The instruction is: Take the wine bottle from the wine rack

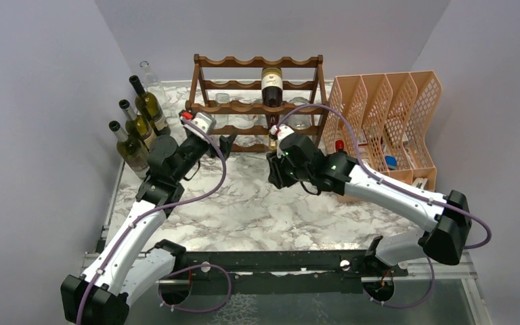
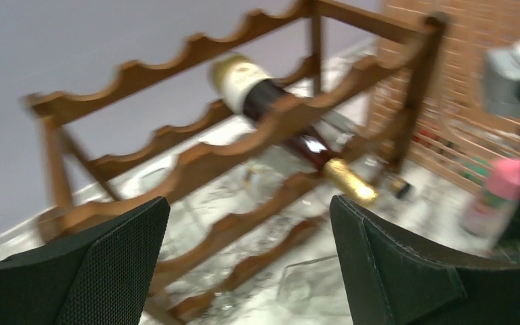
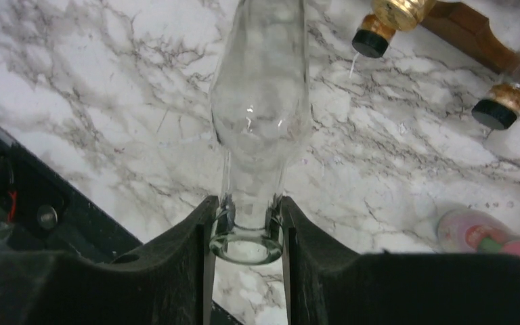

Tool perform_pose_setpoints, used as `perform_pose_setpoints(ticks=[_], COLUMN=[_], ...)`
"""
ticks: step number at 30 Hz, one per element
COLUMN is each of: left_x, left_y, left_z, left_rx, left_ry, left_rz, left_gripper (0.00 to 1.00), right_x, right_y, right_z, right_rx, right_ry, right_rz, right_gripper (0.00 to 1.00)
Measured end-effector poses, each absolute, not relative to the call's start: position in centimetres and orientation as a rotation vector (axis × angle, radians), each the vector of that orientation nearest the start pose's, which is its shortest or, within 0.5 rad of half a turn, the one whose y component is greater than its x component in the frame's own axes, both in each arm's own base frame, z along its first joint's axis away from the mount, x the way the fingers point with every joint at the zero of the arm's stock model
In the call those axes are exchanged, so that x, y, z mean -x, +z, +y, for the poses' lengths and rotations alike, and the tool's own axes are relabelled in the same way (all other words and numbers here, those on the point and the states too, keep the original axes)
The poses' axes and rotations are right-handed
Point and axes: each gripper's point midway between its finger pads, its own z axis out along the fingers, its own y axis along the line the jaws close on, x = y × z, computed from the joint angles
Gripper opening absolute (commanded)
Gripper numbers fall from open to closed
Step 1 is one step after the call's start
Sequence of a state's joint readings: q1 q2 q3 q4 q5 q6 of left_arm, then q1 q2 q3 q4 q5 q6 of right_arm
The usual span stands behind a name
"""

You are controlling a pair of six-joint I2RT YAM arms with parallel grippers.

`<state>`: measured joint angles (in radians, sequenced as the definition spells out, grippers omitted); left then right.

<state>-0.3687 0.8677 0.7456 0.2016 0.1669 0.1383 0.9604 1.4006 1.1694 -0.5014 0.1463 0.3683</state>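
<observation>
The dark wooden wine rack point(image 1: 257, 62) stands at the back of the marble table and also shows in the left wrist view point(image 2: 196, 159). A dark wine bottle point(image 1: 271, 84) with a cream label and gold foil neck lies in an upper slot point(image 2: 257, 91). My right gripper point(image 1: 276, 175) is in front of the rack. In the right wrist view it point(image 3: 247, 217) is shut on the neck of a clear glass bottle point(image 3: 261, 88), held above the table. My left gripper point(image 1: 227, 145) is open and empty point(image 2: 250, 223) at the rack's lower left front.
Several green wine bottles point(image 1: 139, 125) stand at the left wall. An orange mesh file organizer point(image 1: 386, 122) stands right of the rack. A pink-capped bottle point(image 3: 487, 233) stands near it. Two foil-capped bottle necks point(image 3: 508, 101) stick out of the rack. A black rail point(image 1: 264, 261) runs along the near edge.
</observation>
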Motion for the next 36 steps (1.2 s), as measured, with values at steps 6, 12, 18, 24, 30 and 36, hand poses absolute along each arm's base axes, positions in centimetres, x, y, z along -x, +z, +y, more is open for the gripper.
perform_pose_setpoints(ticks=[6,12,18,24,30,36], left_x=[-26.7,-21.9,-18.2,-18.4,-21.0,-22.6], left_y=[28.4,24.6,19.9,16.4,15.5,16.2], left_z=[-20.0,-22.9,-27.0,-29.0,-29.1,-30.3], left_rx=[-0.772,-0.951,-1.179,-1.241,-1.211,-1.199], left_ry=[-0.608,-0.724,-0.614,-0.361,-0.167,-0.079], left_rz=[1.435,1.514,1.562,1.502,1.415,1.326], left_gripper=[0.94,0.98,0.99,0.99,0.92,0.71], right_x=[-21.4,-21.4,-21.5,-21.2,-20.7,-19.9], right_y=[19.7,19.9,19.8,19.5,19.6,19.6], right_z=[29.1,27.8,27.3,27.3,27.0,27.0], right_rx=[0.736,0.789,0.816,0.831,0.840,0.859], right_ry=[0.560,0.574,0.573,0.598,0.625,0.662], right_rz=[2.265,2.265,2.253,2.251,2.242,2.235], right_gripper=[0.01,0.01,0.01,0.01,0.01,0.01])
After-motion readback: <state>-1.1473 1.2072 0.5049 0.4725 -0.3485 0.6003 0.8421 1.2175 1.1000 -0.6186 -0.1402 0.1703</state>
